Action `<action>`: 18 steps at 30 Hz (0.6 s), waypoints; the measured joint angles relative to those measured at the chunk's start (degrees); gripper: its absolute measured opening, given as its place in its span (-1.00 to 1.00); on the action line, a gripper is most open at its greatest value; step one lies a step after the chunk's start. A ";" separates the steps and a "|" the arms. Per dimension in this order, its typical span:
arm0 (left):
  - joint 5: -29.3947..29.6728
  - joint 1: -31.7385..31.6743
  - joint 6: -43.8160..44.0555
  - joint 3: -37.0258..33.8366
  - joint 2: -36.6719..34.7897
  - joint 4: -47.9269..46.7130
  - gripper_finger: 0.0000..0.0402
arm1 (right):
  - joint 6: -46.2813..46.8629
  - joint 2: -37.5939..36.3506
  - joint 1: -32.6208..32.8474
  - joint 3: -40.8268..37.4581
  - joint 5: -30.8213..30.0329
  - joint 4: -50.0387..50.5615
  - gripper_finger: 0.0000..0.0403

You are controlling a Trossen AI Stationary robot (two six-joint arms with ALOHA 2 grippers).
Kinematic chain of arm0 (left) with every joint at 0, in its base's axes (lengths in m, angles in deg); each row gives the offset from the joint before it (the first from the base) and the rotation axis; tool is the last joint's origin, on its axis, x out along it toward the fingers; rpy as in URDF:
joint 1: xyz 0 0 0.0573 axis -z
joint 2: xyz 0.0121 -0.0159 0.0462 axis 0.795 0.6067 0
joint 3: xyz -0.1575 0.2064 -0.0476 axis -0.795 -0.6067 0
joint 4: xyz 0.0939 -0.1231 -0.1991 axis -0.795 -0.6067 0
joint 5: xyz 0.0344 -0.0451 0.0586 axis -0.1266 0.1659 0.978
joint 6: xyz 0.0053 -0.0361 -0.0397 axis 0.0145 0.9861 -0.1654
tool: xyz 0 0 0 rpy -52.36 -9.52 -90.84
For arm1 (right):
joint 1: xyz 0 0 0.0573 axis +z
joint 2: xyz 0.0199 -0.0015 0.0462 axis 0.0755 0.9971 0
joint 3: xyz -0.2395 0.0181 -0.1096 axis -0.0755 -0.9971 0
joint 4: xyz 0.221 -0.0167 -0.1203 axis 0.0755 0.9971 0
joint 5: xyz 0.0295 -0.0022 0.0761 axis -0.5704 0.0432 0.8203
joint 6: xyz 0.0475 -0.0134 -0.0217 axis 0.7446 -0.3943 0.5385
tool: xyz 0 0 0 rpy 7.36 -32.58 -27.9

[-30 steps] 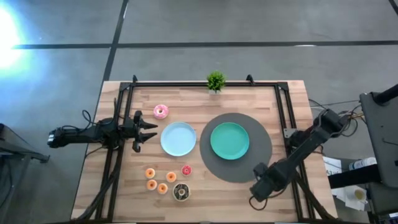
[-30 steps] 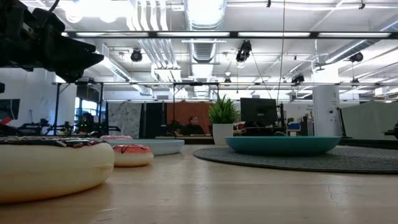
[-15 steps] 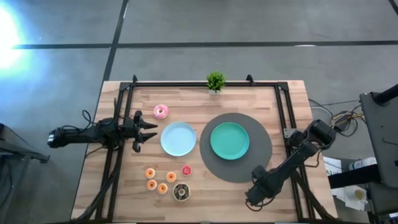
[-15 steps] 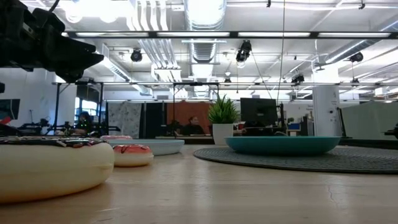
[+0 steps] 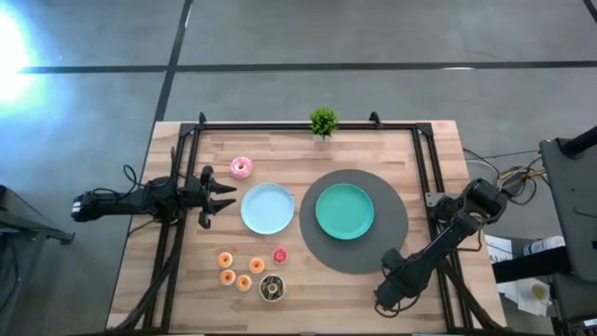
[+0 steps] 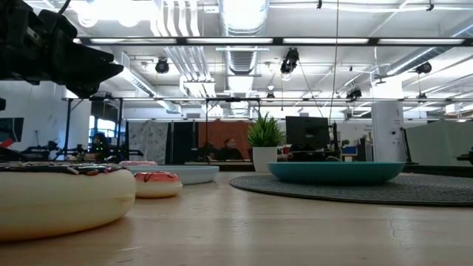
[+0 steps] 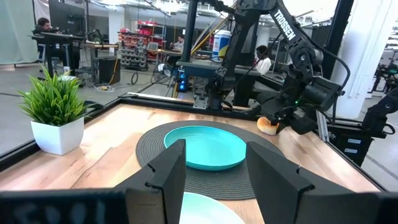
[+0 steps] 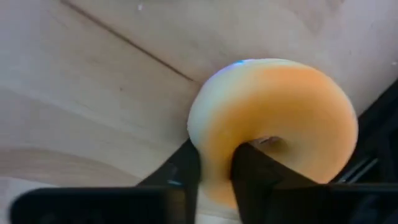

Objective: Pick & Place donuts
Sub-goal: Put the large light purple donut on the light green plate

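Note:
A peach-coloured donut (image 8: 273,118) lies near the table's near right corner, and my right gripper (image 5: 390,293) is shut on it; in the high view the gripper hides it. My left gripper (image 5: 227,198) hovers open at the table's left, beside the light-blue plate (image 5: 268,208), and holds nothing. A pink donut (image 5: 242,167) lies on the wood beyond that plate. Several mini orange donuts (image 5: 227,276), a red one (image 5: 280,255) and a chocolate one (image 5: 271,288) lie near the front edge. The green plate (image 5: 344,211) sits on a dark round mat (image 5: 396,233). My right gripper pinches one side of the donut's ring (image 8: 214,168), with one finger (image 8: 255,171) in the hole and the other (image 8: 185,171) against the outer edge. The fingers come from above, pointing down. The donut appears to lie flat on the wooden tabletop.
A small potted plant (image 5: 324,121) stands at the far edge's middle. Black frame rails (image 5: 424,159) run along the table's left, right and far sides. Bare wood lies between the mat and the near edge.
My right arm has folded lower, and its gripper has shifted a little toward the table's near edge. The left arm, the plates and the other donuts have stayed where they were.

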 joint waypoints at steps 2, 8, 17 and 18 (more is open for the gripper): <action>0.02 0.00 0.00 0.00 0.00 0.00 -0.29 | 4.79 -2.47 0.10 0.32 -7.00 -1.20 -0.86; 0.03 0.01 0.01 0.00 0.00 0.02 -0.29 | 27.89 -16.77 1.89 -1.72 -46.89 -1.45 -0.92; 0.00 0.01 0.00 0.00 0.00 0.04 -0.29 | 24.46 -29.74 -3.99 -4.61 -90.23 -9.03 -0.89; 0.01 0.01 0.01 0.00 0.00 0.04 -0.29 | 22.33 -30.48 -4.85 -4.61 -91.92 -10.53 -0.89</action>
